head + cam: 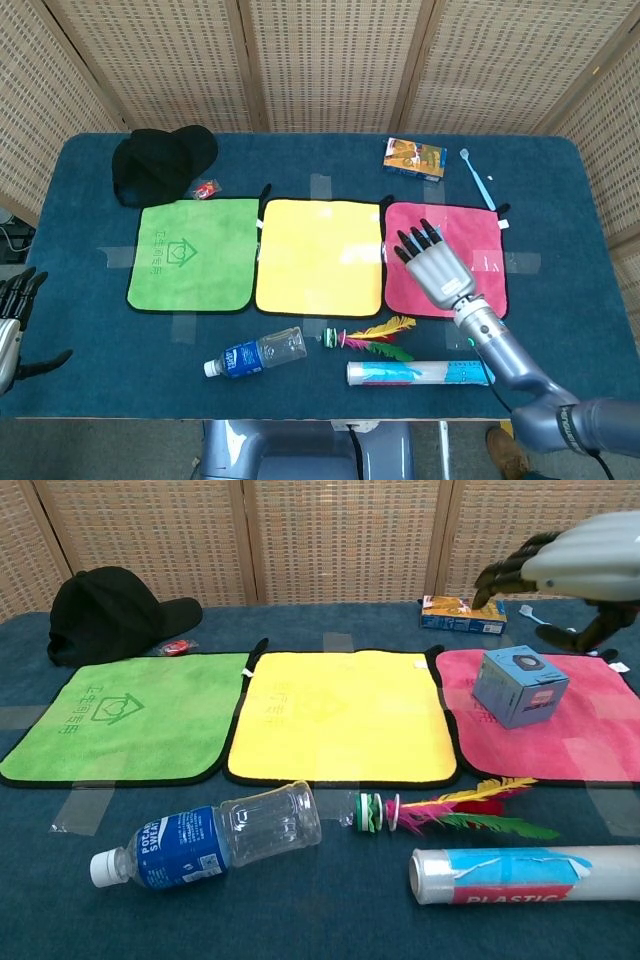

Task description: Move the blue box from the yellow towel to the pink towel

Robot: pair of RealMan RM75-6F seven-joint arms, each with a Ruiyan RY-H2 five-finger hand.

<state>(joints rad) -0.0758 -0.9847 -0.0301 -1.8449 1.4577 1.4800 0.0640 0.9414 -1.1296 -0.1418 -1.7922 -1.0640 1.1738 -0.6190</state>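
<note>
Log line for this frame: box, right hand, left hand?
blue cardboard box: resting on pink towel | right hand: open above box, apart | left hand: idle at table edge

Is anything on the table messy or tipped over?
Mostly tidy. The water bottle lies on its side in front of the green towel, and the plastic wrap roll also lies flat near the front edge. The blue box sits turned at an angle on the pink towel. Nothing looks spilled or broken.

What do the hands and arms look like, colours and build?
The right hand has a pale silver-grey back and black fingers; its arm is a smooth grey tube with jointed segments. The left hand is black-fingered with a pale grey body. Black cables are visible on the right arm.
</note>
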